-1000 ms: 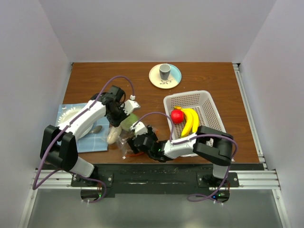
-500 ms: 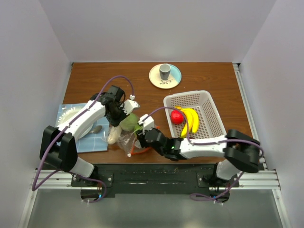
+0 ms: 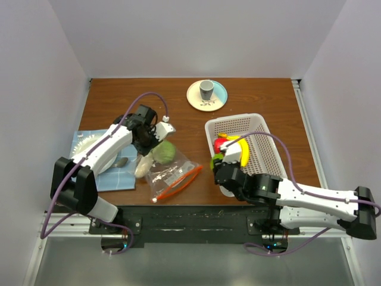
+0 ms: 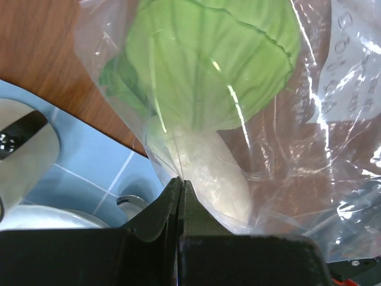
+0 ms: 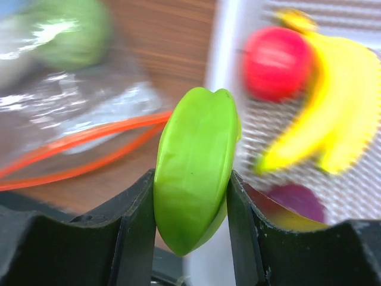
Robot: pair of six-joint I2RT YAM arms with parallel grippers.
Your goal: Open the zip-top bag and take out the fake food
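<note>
The clear zip-top bag (image 3: 172,173) lies on the table, its orange-red zip strip (image 3: 178,185) parted. Inside it are a large green piece of fake food (image 4: 214,59) and a cream oval piece (image 4: 208,179). My left gripper (image 3: 149,136) is shut on the bag's plastic edge (image 4: 180,182). My right gripper (image 3: 217,161) hovers at the left rim of the white basket (image 3: 262,152), shut on a small green piece (image 5: 196,173). A banana bunch (image 5: 333,119), a red fruit (image 5: 277,53) and a purple piece (image 5: 297,199) lie in the basket.
A plate with a grey cup (image 3: 206,95) stands at the back middle. A blue cloth (image 3: 95,161) with a plate and a spoon lies at the left, under my left arm.
My right gripper closed on the small green piece at the bag's mouth and carried it right to the basket's rim. The bag now lies spread flat. The left gripper keeps its hold.
</note>
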